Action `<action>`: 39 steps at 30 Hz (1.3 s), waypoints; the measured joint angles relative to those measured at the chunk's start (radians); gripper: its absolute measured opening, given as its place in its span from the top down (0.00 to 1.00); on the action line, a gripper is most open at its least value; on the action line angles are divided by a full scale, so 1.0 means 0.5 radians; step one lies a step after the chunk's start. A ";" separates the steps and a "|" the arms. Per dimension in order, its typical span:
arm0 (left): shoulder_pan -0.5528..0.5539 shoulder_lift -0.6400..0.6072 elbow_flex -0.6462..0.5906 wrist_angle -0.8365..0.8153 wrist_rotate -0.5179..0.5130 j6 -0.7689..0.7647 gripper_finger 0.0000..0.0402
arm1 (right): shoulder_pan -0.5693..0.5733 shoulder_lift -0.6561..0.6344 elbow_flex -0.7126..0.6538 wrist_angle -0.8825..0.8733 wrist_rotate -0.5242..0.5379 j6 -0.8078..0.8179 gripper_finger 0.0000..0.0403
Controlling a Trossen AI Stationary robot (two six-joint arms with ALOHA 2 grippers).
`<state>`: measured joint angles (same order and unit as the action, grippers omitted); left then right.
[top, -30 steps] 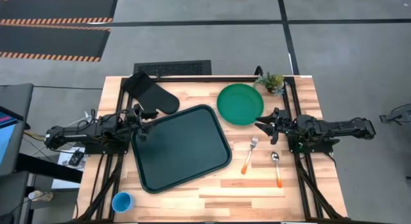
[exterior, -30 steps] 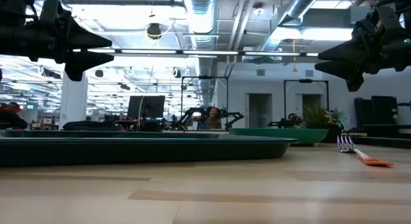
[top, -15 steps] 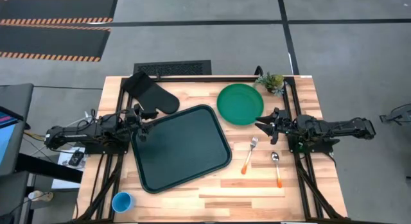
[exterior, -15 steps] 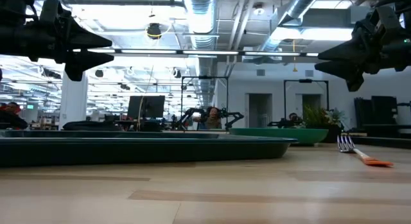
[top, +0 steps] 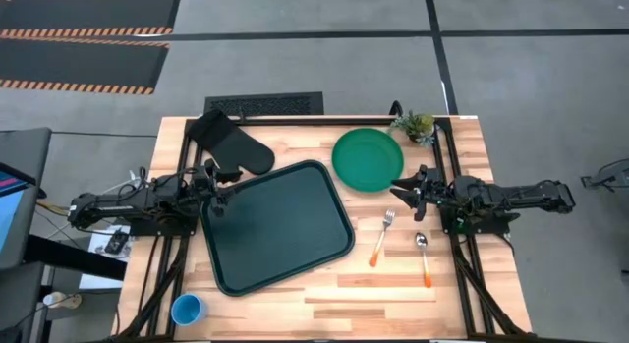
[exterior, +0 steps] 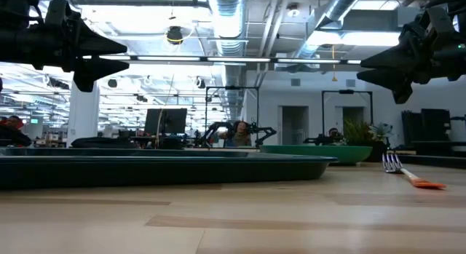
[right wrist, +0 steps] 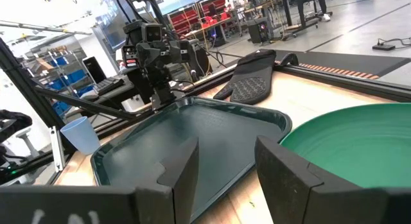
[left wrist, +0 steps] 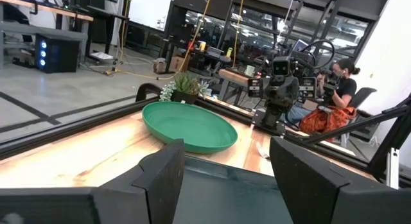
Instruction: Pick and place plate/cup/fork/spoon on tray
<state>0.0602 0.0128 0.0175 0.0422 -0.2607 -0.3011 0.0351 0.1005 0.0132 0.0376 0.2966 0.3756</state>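
**Both arms hover over the table, nothing on the tray**

The large dark green-black rectangular tray [top: 278,226] with rounded corners lies at a slight angle in the middle of the light wooden table [top: 393,294], and nothing rests inside it. The round flat green plate [top: 368,159] with a raised rim sits on the wood just beside the tray's far right corner, apart from it. Near the plate, at the table's far edge, stands a small potted green plant [top: 414,125].

The small fork [top: 381,237] with a silver head and orange handle lies on the table to the right of the tray, prongs pointing toward the plate. The small spoon [top: 424,257] with a silver rounded bowl and orange handle lies just beside the fork, farther right. The small round light-blue cup [top: 187,309] stands upright at the table's near left corner, well apart from the tray. A black oven mitt [top: 229,143] lies on the far left part of the table, close to the tray's far left corner.

The left gripper [top: 218,193] hangs above the tray's left rim, fingers spread, holding nothing. The right gripper [top: 401,191] hangs near the plate's right edge, above the table, fingers likewise spread and empty; in the low view both grippers are clear of the surface.
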 joint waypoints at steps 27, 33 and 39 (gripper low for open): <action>0.001 0.000 -0.002 0.043 -0.588 -1.193 0.46 | -0.010 -0.001 -0.006 0.208 0.002 0.208 0.55; 0.001 0.000 -0.002 0.055 -0.761 -1.507 0.46 | -0.029 0.010 -0.006 0.361 0.093 0.505 0.55; 0.001 0.001 -0.002 0.518 -0.610 -1.714 0.46 | -0.080 0.073 0.136 0.563 0.103 0.617 0.55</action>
<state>0.0608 0.0132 0.0166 0.3011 -0.5657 -1.1580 -0.0050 0.1368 0.0814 0.3193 0.3483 0.6840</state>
